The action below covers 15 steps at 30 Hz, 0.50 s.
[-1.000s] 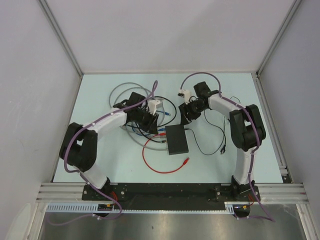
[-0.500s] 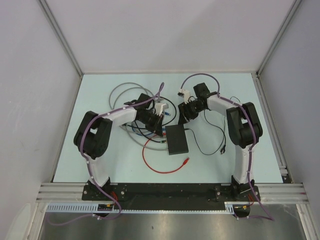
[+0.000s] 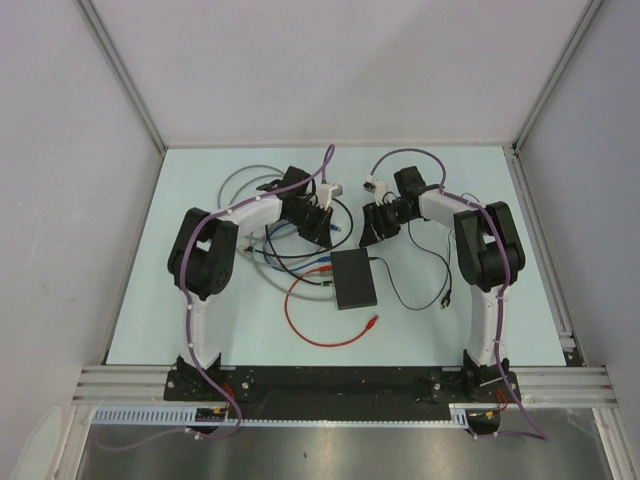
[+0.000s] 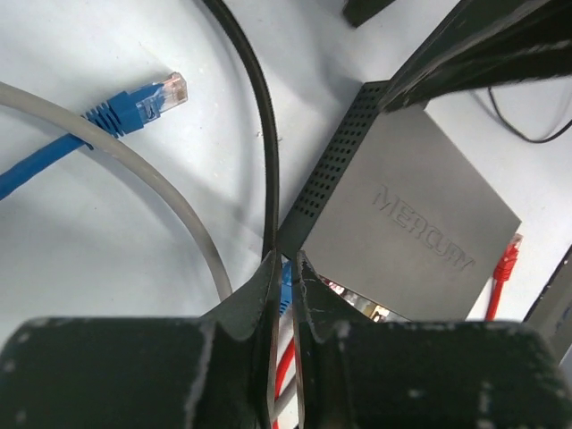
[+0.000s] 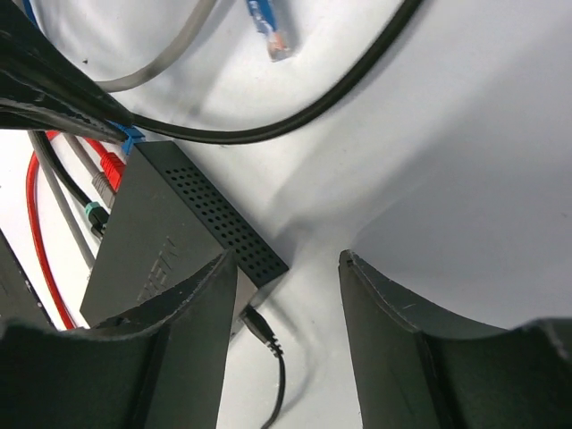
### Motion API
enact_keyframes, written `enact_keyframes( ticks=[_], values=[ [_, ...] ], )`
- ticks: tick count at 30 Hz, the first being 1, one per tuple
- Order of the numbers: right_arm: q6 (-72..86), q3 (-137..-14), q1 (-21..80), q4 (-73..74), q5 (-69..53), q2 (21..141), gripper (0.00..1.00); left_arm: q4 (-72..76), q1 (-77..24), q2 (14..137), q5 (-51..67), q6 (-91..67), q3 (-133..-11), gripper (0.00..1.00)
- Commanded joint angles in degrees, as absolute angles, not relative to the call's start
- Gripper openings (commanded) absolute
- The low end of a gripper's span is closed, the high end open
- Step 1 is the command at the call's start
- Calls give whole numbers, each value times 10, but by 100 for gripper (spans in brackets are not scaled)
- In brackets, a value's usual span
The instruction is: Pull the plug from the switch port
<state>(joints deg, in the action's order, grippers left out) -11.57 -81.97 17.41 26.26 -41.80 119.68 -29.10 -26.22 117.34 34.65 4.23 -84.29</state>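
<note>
Red cable [image 3: 372, 322] loops over the table [image 3: 200, 330] nearest the arm bases, and just beyond it lies the switch [image 3: 355, 280], flat and black, with its socket edge facing the left arm. Along that edge a red plug [image 5: 107, 165] and a grey plug [image 5: 92, 217] sit in their ports. At the far corner of the same edge, the left gripper [image 4: 284, 268] has its jaws drawn to a narrow slit just above a blue plug [image 5: 130, 139], with a black cable [image 4: 264, 116] running right alongside them. The blue plug looks to be right against the switch, though whether it is fully home in its port I cannot tell. The right gripper [image 5: 286, 259] hovers over the switch's far end, jaws about half open and holding nothing. Farther back lie a loose blue connector [image 4: 147, 100] and a grey cable [image 4: 170, 206]. As I judge it, the grip and the pull itself remain, perhaps with the right arm steadying the switch.
</note>
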Motion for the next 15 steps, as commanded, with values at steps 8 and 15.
enact_keyframes(
  ticks=[8, 15],
  values=[
    [-116, -824, 156, 284, -439, 1163, 53, -303, -263, 1151, 332, 66, -897, 15],
    [-267, -818, 147, 342, -436, 1079, 54, -291, -264, 1058, 318, 47, -839, 38]
  ],
)
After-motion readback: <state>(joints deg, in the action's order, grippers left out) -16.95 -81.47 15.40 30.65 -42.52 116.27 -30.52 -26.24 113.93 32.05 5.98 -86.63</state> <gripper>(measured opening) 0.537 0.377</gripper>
